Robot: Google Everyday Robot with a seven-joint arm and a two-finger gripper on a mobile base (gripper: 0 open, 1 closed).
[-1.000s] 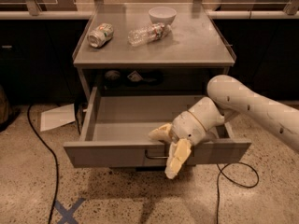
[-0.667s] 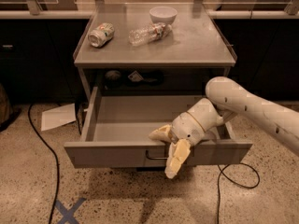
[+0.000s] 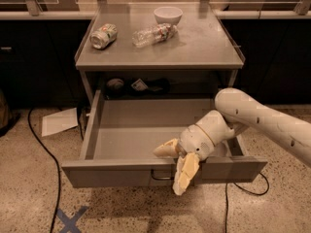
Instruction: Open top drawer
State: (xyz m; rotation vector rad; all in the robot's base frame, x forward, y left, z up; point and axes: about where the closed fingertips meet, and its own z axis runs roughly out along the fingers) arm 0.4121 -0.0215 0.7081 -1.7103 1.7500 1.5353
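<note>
The top drawer is a wide grey metal drawer, pulled far out of the cabinet, showing its shallow empty tray. A small dark wire handle sits at the centre of its flat front. My gripper is at the drawer's front edge, just right of the handle. It is open: one cream finger points left over the tray and the other finger hangs down outside the front. My white arm comes in from the right.
The grey cabinet top holds a crushed can, a lying plastic bottle and a white bowl. Small dark items lie behind the drawer. On the floor lie paper, a black cable and a blue tape cross.
</note>
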